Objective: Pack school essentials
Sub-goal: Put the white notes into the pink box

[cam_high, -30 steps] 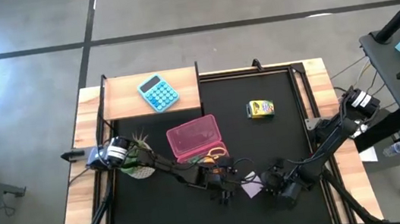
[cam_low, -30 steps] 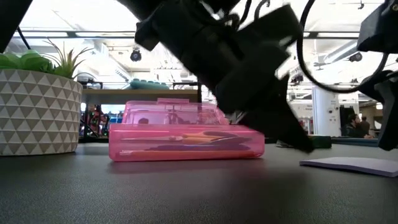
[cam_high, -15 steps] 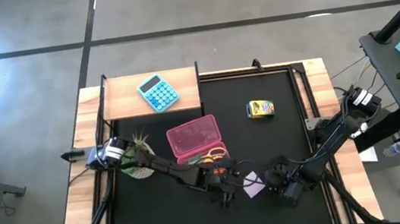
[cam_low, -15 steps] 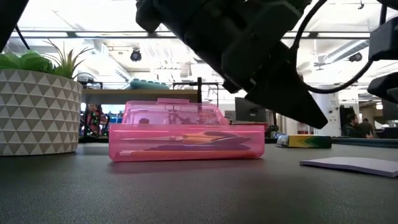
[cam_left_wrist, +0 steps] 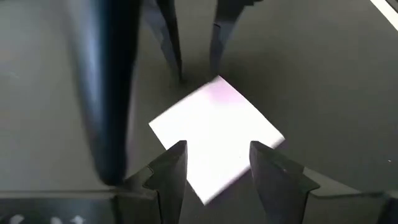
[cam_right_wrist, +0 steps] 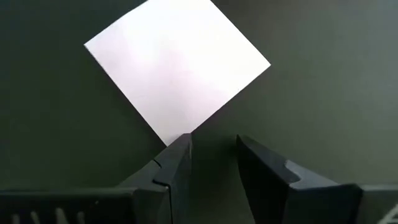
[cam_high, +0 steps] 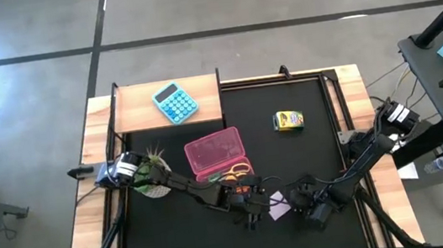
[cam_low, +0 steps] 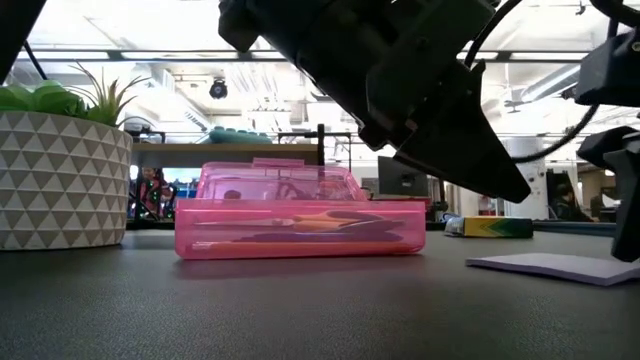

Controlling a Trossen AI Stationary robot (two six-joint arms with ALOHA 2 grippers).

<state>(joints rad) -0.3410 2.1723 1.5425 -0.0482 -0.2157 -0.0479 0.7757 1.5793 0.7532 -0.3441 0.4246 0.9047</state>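
Since a moment ago the left arm has swung clear of the yellow crayon box (cam_low: 489,227), which now shows behind it, and the right gripper (cam_high: 305,201) has edged closer to the white note pad (cam_high: 279,206). The pad lies flat on the black mat (cam_high: 317,146) near the front edge, between the two grippers. The left gripper (cam_high: 253,207) hangs just over the pad's near side, fingers (cam_left_wrist: 169,174) parted and holding nothing. The right gripper's fingers (cam_right_wrist: 177,163) stand apart too, one tip at a corner of the pad.

Farther back sits the pink pencil case (cam_high: 216,153), scissors (cam_high: 237,171) inside it, and the potted plant (cam_high: 151,173) to the left. On the raised wooden shelf (cam_high: 137,111) at the far side rests a blue calculator (cam_high: 175,102). Beyond the table are grey floor and bright ceiling lights.
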